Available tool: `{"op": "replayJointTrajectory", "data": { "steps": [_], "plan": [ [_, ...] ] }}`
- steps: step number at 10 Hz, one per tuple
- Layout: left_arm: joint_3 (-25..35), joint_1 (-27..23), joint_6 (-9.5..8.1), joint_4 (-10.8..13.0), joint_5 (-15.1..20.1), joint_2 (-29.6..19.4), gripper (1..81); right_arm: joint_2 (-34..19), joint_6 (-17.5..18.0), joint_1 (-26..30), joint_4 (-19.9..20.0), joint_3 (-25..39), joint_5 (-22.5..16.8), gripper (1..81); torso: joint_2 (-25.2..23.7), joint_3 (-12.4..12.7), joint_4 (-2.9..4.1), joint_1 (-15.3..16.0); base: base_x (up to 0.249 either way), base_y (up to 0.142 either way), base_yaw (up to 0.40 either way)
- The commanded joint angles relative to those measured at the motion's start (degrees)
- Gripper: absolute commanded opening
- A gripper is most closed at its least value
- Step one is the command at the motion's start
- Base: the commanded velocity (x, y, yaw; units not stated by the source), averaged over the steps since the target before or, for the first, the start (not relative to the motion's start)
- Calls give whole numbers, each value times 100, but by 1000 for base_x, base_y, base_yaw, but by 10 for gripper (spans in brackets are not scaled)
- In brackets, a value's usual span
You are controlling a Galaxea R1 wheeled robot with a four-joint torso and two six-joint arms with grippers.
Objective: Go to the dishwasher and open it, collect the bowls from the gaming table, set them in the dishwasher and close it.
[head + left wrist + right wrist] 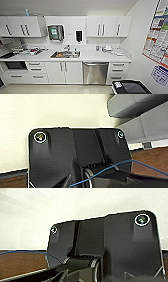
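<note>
Robot faces kitchenette, dishwasher [95,73] shut, not yet approached.

Dishwasher sits under the counter [100,58], right of the sink [65,54], between white cabinet doors [62,72] and a drawer stack [118,71]. Stainless front, likely a stiff, fairly heavy drop-down door (spring resistance probable) and slick steel, so hook the horizontal bar handle [95,64] along the top edge, not the panel. Both pincers: cannot tell how far open or whether holding anything; wrist views give dark plates, wall, floor.

Dishwasher [95,73] under the counter [100,57], right of the sink [65,54] (wall cabinets [108,26] above); drawers [118,70] alongside
</note>
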Motion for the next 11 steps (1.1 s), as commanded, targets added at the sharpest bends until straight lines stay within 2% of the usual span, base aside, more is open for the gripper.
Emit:
{"op": "replayJointTrajectory", "data": {
  "steps": [1,11],
  "plan": [
    [145,-352,35,54,301,-98,811,-92,-13,299,13,105,-282,811,0,0,0,0,83,0,0],
    [136,-352,78,90,266,-107,811,-92,-13,299,4,219,-282,811,-2,0,0,-2,82,0,0]
  ]
}}
